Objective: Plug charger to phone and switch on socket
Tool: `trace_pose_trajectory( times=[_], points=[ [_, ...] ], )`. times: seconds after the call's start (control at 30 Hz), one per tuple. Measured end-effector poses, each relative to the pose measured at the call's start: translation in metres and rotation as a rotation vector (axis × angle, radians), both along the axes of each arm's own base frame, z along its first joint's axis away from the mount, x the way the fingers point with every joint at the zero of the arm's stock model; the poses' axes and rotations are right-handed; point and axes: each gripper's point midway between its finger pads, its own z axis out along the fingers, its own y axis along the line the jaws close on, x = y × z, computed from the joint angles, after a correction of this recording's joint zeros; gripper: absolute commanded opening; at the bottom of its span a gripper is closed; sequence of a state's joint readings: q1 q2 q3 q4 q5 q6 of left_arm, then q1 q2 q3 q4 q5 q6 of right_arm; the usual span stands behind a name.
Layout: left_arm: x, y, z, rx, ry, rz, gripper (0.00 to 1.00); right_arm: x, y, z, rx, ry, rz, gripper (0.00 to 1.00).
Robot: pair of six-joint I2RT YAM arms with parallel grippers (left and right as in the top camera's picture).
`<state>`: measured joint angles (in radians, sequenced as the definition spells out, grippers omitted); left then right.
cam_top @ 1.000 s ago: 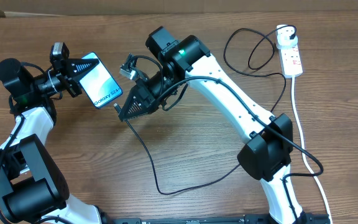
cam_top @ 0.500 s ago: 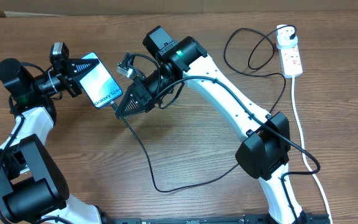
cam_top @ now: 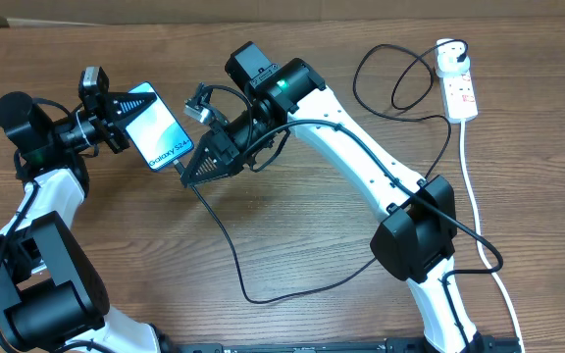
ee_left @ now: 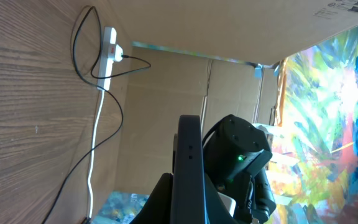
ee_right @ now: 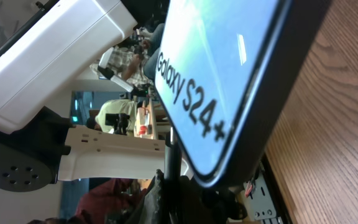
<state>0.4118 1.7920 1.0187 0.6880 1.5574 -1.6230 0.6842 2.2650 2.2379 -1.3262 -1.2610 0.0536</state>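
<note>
My left gripper [cam_top: 128, 110] is shut on the phone [cam_top: 160, 130], holding it tilted above the table with its cyan screen up. Seen from the left wrist, the phone [ee_left: 189, 163] is edge-on between the fingers. My right gripper [cam_top: 189, 176] is shut on the charger [cam_top: 226, 245] near its connector tip. In the right wrist view the charger [ee_right: 172, 163] rises to the bottom edge of the phone [ee_right: 225, 68], by the "Galaxy S24+" text. Whether the tip is seated I cannot tell. The white socket [cam_top: 460, 90] lies at the far right with the charger's plug in its far end.
The black cable loops across the table middle and coils near the socket [ee_left: 109, 51]. A white cord [cam_top: 479, 211] runs from the socket toward the front right, beside the right arm's base [cam_top: 415, 240]. A cardboard wall [ee_left: 166, 93] stands behind the table.
The right gripper with the charger tip has edged slightly left toward the phone's lower end. The left arm and phone have stayed still.
</note>
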Motion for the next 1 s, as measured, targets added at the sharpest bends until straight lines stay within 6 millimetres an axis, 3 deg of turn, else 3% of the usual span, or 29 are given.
trace_pose_trajectory(
  times=[1.0],
  points=[
    [0.0000, 0.0000, 0.0000, 0.000, 0.000, 0.000, 0.04, -0.0026, 0.0009, 0.0041, 0.028, 0.034, 0.012, 0.04]
  ],
)
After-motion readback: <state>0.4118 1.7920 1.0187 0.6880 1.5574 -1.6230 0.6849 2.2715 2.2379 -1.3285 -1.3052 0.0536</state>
